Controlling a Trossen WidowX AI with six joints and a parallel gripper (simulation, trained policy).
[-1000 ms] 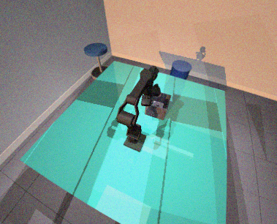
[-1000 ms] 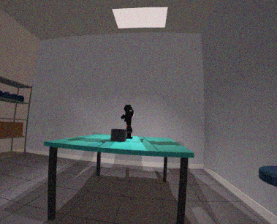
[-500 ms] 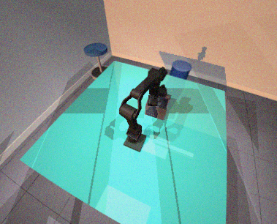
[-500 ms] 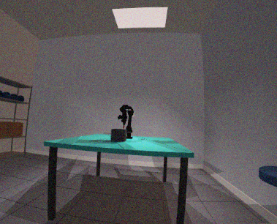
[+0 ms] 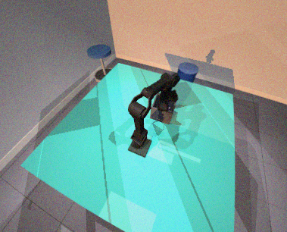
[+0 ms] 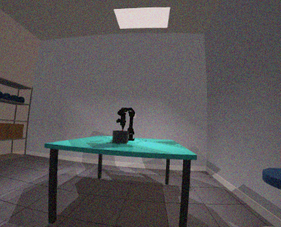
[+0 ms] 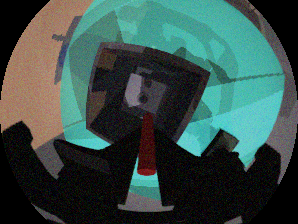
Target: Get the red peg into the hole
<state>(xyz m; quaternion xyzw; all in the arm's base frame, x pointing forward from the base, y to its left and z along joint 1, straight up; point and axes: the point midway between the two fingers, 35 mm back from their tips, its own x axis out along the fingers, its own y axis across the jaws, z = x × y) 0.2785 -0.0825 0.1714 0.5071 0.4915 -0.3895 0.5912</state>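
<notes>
The open box point(image 5: 161, 116) point(image 6: 120, 137) point(image 7: 195, 99) stands on the turquoise table, dark inside with brownish walls. At its bottom, in the wrist view, lies a grey plate point(image 7: 156, 96) with dark round spots and a bright patch on its left. My gripper point(image 7: 147, 131) point(image 6: 122, 127) is shut on the red peg point(image 7: 146, 155). It points down over the box, with the fingertips around rim height in the exterior view. In the wrist view the peg's far end shows against the box's near part, below the plate. How deep the peg's lower end reaches cannot be told.
The turquoise table point(image 5: 76, 159) point(image 6: 148, 151) carries the arm's base point(image 5: 140, 148) beside the box. A blue stool point(image 5: 99, 51) and a blue cylinder point(image 5: 188, 72) stand beyond the table. A shelf rack point(image 6: 11, 101) stands at the left in the exterior view.
</notes>
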